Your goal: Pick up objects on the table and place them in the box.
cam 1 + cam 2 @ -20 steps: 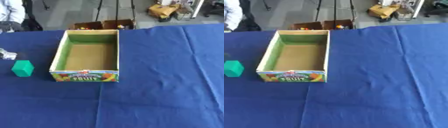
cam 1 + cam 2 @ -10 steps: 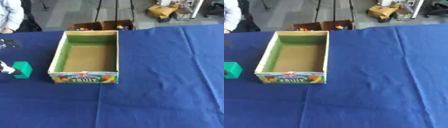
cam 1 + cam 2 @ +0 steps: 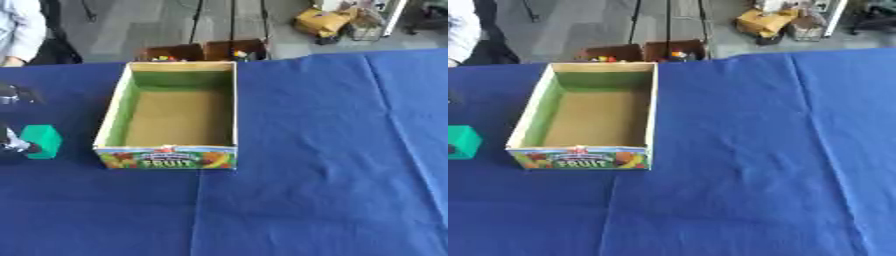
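state: your left robot hand (image 3: 12,146) sits at the view's left edge, touching the block (image 3: 42,141); grip cannot be told | box (image 3: 171,111) empty, just beyond the block on the surface (image 3: 332,150) | risk: your unseen fingers may nudge the block away or tip it.

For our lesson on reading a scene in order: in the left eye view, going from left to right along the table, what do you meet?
Left hand at the picture's left edge → green block → open cardboard fruit box → bare blue tablecloth out to the right edge.
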